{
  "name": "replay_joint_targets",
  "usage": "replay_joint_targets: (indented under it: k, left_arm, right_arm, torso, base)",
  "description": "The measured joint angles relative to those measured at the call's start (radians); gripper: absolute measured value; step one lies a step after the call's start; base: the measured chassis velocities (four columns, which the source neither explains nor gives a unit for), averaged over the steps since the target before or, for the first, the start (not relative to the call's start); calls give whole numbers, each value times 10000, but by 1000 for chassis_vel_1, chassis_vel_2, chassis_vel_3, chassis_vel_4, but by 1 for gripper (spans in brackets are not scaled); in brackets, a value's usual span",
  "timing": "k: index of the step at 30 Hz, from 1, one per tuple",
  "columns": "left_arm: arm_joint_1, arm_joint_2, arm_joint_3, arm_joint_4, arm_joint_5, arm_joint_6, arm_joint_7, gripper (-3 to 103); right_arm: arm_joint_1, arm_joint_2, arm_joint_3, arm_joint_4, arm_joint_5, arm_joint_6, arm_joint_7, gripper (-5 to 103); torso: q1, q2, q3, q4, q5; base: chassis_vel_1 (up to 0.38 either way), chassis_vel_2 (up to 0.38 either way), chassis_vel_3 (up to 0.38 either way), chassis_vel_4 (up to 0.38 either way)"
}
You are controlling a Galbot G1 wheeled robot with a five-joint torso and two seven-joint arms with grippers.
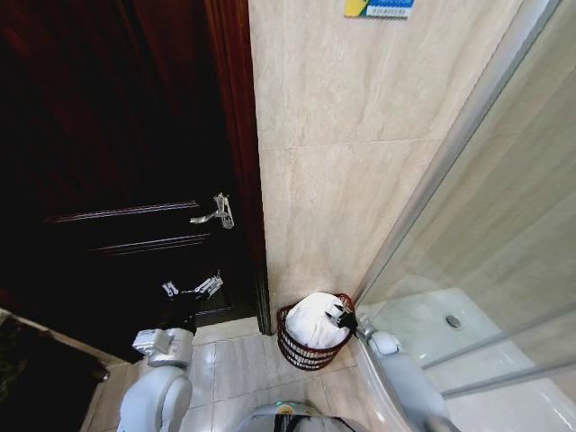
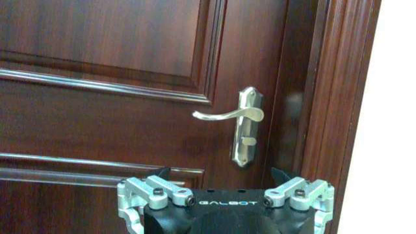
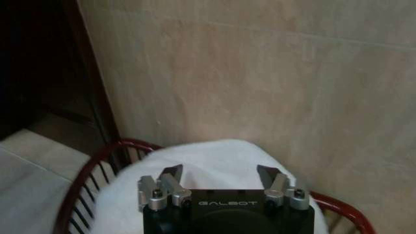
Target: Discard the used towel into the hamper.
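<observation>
the towel (image 1: 315,321) sits heaped in the hamper (image 1: 306,353), which stands on the tiled floor (image 1: 236,362) in the corner between the dark wooden door (image 1: 117,180) and the beige tiled wall (image 1: 351,180), just beside the glass shower screen (image 1: 486,225). the right pincer (image 3: 220,173) hangs just above the towel's mound with its jaws spread wide and nothing between them, so the drop looks done. the left pincer (image 2: 221,174) is raised in front of the door, facing the silver lever handle (image 2: 237,115), its jaws also wide and empty. the likeliest trouble from here is the towel itself: it is a soft, puffy white bundle that rises above the rim rather than settling inside, and a fold could snag on a dark fingertip as the arm pulls away and drag the cloth back out. the hamper is light-looking, round and slightly tapered, made of thin reddish-brown bands with open gaps, so a sideways knock from the right arm might tip or slide it on the smooth glossy tiles. the glass screen is close to that arm's elbow, and a wide swing could strike it. the door is hard, polished panelled wood, and the left pincer is near enough to bump its handle.
</observation>
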Motion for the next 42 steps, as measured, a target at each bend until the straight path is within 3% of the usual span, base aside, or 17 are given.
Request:
replay_joint_targets:
  k: [2, 3, 6, 11, 14, 24, 28, 32, 34, 42]
  left_arm:
    - [0, 0, 0, 0, 1, 0, 1, 100]
    - [0, 0, 0, 0, 1, 0, 1, 100]
    - [0, 0, 0, 0, 0, 0, 0, 100]
    - [0, 0, 0, 0, 0, 0, 0, 100]
    - [0, 0, 0, 0, 0, 0, 0, 100]
    - [0, -1, 0, 0, 0, 0, 0, 100]
    - [0, 0, 0, 0, 0, 0, 0, 100]
    - [0, 0, 0, 0, 0, 0, 0, 100]
    - [0, 0, 0, 0, 0, 0, 0, 100]
    - [0, 0, 0, 0, 0, 0, 0, 100]
  right_arm:
    - [173, 233, -78, -279, -10, -33, 83, 89]
    - [173, 233, -78, -279, -10, -33, 83, 89]
    - [822, 818, -97, -1766, -11, 67, 414, 100]
    - [1458, 1457, -66, -3165, -37, 246, 730, 100]
    - [1804, 1809, 208, -4288, -538, 273, 776, 100]
    - [1931, 1801, 962, -5805, -1686, 346, 694, 100]
    - [1790, 1707, 968, -5488, -1532, 416, 627, 100]
    - [1506, 1483, 799, -4652, -1173, 1010, 520, 100]
    - [940, 1118, 774, -3361, -981, 1146, 158, 100]
    - [-1222, 98, 857, 1544, 548, 103, 49, 100]
  torso:
    - [0, 0, -1, -1, -4]
    - [0, 0, -1, -1, -4]
    - [1, 0, 1, 0, -5]
    - [1, 0, 1, 1, -2]
    - [1, 0, 0, 2, -3]
    - [1, 0, 0, -3, -4]
    - [1, 0, 2, -2, -1]
    - [2, -1, 2, -1, 0]
    - [2, 0, 2, 3, -3]
    - [2, 0, 0, -1, -3]
  base:
    - [0, 0, 0, 0]
    - [0, 0, 0, 0]
    - [0, 0, 0, 0]
    - [0, 0, 0, 0]
    - [0, 0, 0, 0]
    - [0, 0, 0, 0]
    - [0, 0, 0, 0]
    - [0, 0, 0, 0]
    - [0, 0, 0, 0]
    - [0, 0, 0, 0]
